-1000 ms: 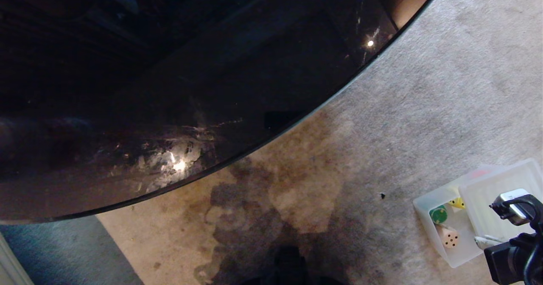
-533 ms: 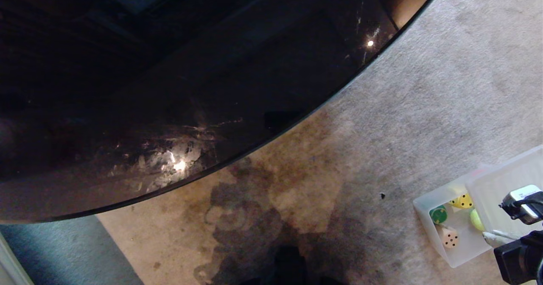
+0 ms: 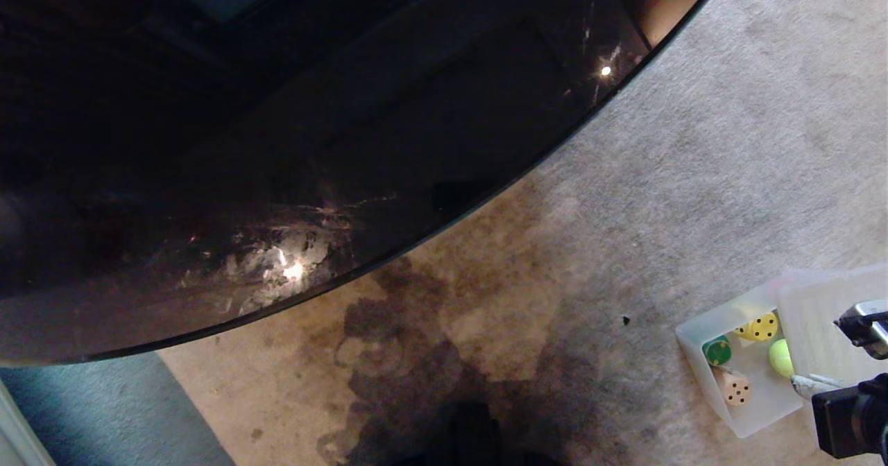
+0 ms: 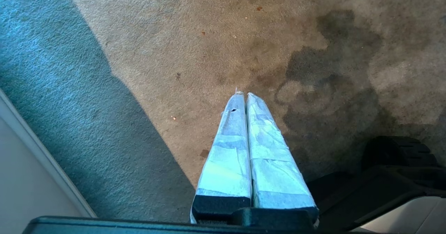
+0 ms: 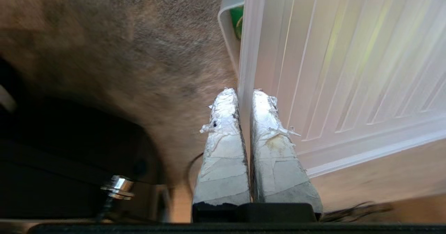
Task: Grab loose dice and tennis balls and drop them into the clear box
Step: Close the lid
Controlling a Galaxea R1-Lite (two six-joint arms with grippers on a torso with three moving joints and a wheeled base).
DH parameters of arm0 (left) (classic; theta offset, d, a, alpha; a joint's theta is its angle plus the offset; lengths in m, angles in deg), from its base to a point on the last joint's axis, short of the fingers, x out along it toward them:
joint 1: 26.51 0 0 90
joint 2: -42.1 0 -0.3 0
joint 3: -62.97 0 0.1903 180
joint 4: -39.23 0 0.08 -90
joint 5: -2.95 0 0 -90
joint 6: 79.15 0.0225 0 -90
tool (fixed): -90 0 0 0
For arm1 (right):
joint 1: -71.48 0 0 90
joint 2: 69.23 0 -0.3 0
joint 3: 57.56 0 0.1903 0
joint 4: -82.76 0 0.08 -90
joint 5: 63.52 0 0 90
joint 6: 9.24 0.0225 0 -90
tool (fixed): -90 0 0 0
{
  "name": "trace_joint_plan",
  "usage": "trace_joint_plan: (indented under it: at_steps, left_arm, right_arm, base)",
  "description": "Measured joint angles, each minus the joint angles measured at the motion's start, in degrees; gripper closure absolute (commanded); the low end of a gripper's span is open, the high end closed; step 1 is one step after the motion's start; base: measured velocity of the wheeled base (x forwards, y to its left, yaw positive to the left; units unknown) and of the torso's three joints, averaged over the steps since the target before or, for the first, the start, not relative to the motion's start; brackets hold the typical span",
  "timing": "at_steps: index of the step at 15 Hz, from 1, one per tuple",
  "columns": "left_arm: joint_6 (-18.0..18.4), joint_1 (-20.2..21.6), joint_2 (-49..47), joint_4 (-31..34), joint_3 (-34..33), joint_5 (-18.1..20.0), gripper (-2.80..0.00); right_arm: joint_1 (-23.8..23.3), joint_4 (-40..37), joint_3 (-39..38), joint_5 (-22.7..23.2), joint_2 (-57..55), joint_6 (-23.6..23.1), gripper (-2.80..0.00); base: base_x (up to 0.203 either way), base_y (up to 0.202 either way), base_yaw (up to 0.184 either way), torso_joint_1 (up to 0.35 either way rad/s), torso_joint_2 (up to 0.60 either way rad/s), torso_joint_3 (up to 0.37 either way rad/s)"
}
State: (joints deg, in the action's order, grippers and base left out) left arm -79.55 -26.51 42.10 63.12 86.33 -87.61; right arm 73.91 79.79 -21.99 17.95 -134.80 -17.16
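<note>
The clear box (image 3: 696,332) sits on the carpet at the lower right of the head view. Inside lie a yellow die (image 3: 761,326), a dark green die (image 3: 716,351), a tan die (image 3: 735,387) and a tennis ball (image 3: 781,357). A flat ribbed translucent lid (image 3: 825,320) overhangs the box's right part. My right gripper (image 3: 805,385) is shut on that lid's edge. The right wrist view shows the gripper (image 5: 244,94) pinching the lid (image 5: 348,53), with a box corner (image 5: 226,14) and the green die (image 5: 238,20) beyond. My left gripper (image 4: 243,95) hangs shut and empty over carpet.
A glossy black round tabletop (image 3: 277,140) fills the upper left of the head view. Stained beige carpet (image 3: 485,313) lies between it and the box. A blue-grey carpet strip (image 3: 104,410) and white trim (image 4: 41,157) lie at the far left.
The right gripper and the lid have shifted rightward in the head view. The yellow die and the tennis ball now show in the box.
</note>
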Motion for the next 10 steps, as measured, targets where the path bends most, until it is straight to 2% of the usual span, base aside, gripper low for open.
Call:
trace_joint_plan:
  at_steps: [10]
  left_arm:
    - [0.08,0.00,0.00,0.00,0.00,-0.04,0.00]
  right_arm:
    - [0.00,-0.28,-0.54,0.30,-0.39,1.04,0.00]
  base:
    - [0.000,0.000,0.000,0.000,0.00,0.000]
